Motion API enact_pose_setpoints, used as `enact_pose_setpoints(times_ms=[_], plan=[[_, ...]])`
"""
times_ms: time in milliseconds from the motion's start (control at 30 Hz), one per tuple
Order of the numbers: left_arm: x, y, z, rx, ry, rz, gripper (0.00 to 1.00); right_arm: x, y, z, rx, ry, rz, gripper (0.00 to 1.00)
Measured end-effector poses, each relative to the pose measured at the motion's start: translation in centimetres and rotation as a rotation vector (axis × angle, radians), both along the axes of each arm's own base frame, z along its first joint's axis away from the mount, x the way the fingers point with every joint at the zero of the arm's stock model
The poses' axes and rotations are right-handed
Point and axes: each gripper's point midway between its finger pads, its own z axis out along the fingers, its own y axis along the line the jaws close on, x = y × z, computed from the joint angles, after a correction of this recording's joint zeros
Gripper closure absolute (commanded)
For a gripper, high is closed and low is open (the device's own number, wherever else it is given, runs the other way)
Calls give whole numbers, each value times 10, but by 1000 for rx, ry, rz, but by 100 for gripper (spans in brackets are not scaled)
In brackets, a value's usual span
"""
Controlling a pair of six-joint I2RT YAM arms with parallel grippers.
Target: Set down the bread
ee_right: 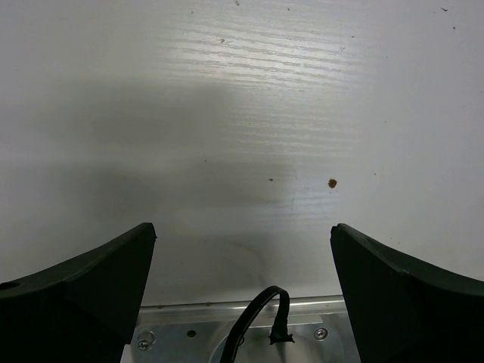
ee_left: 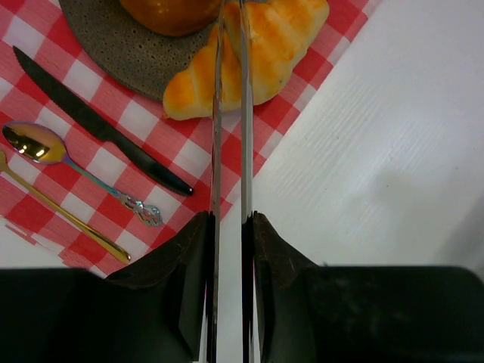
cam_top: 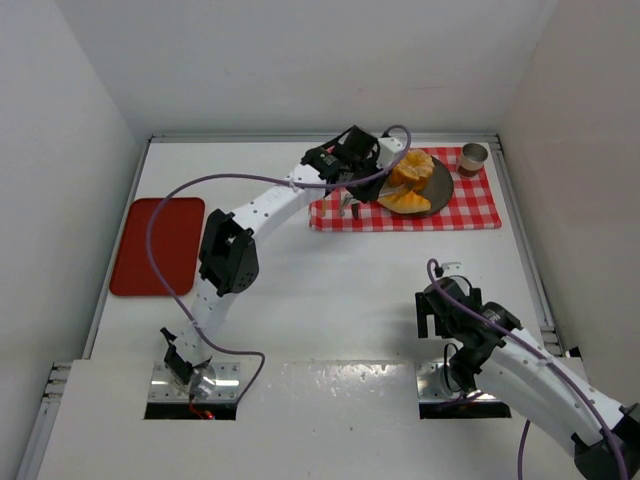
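Around: we see knife (ee_left: 98, 125) and spoon (ee_left: 38, 144) on the checked cloth (ee_left: 151, 113) beside the plate (ee_left: 113, 45).
Plate: holds bread (ee_left: 280, 45).
Jaws: left gripper (ee_left: 231, 15) narrow, right gripper (ee_right: 242, 227) wide.

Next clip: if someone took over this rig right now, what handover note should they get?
Left claw: shut, holding tongs, above the edge of the grey plate. Right claw: open, empty, parked above the table.
Bread roll lies half on that plate, half on the checkered cloth; a second bun sits on the plate.
Done: the roll looks released. Left: probably withdraw the left arm and check the roll's seating.
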Motion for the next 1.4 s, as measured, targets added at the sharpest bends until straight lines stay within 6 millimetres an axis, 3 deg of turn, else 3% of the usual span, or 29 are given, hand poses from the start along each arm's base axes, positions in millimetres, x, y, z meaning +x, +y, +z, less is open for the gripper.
enact_pose_setpoints(times_ms=[367, 533, 600, 800, 1000, 1100, 1267, 1333, 1400], plan=[[2, -31, 13, -54, -82, 29, 100, 0, 0, -2, -12, 17, 1, 2], [6, -38, 1, -44, -89, 30, 84, -1, -1, -4, -25, 31, 7, 1], [7, -38, -4, -38, -86, 32, 73, -1, -1, -4, -26, 31, 8, 1], [9, -37, -4, -28, -101, 33, 49, 0, 0, -4, -26, 28, 14, 1], [11, -37, 10, -43, -124, 36, 46, 1, 1, -4, -26, 30, 21, 1], [11, -35, 23, -57, -141, 40, 50, 1, 1, -4, -22, 28, 22, 1], [10, -15, 71, -103, -184, 59, 51, 1, 1, -1, -7, 11, 21, 1], [11, 10, 93, -123, -200, 91, 51, 0, 1, 0, -2, 5, 18, 1], [12, 52, 112, -127, -208, 152, 51, 1, 2, 1, 9, -7, 12, 1]])
